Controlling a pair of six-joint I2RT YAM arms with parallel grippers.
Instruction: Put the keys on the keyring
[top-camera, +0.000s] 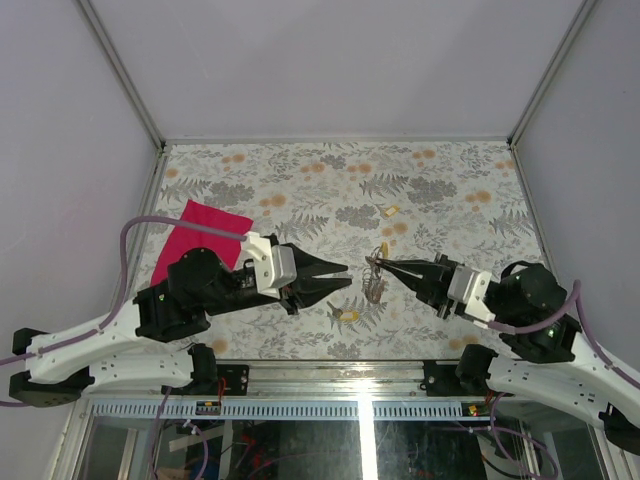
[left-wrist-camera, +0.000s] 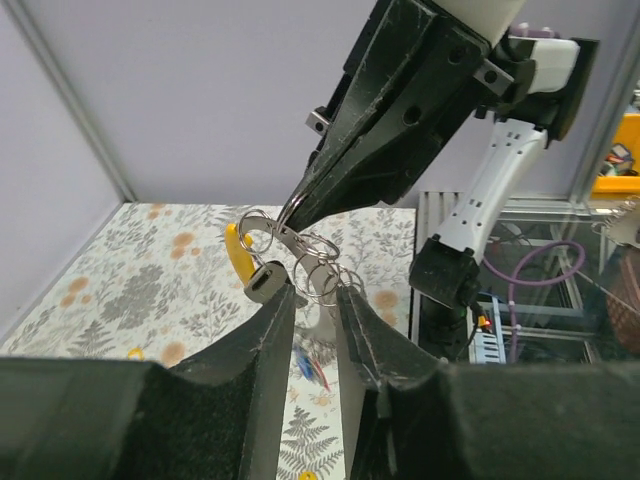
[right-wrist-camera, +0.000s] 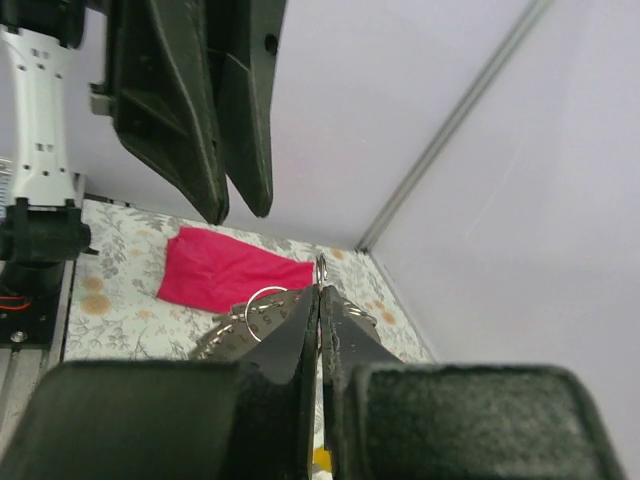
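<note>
Between the closed black fingertips of the right gripper (right-wrist-camera: 319, 289), the thin grey coiled metal keyring (left-wrist-camera: 297, 240) is pinched. The left wrist and top external views resolve the yellow-capped key (left-wrist-camera: 237, 255) beside the left gripper (left-wrist-camera: 312, 298), which is narrowly parted and grips nothing discernible.

The far half of the worktop (top-camera: 300, 170) lies mostly open, broken only by one small yellow key (top-camera: 392, 210) right of centre and a red cloth at left. Walls (top-camera: 330, 60) close the far, left and right edges. The red cloth (top-camera: 200, 240) covers a patch by the left edge. Toward the near edge, the left tool (top-camera: 346, 275) and right tool (top-camera: 386, 265) point tip to tip, with the keyring (top-camera: 375, 288) dangling in the narrow gap between them. A second key (top-camera: 348, 314) lies just nearer.
</note>
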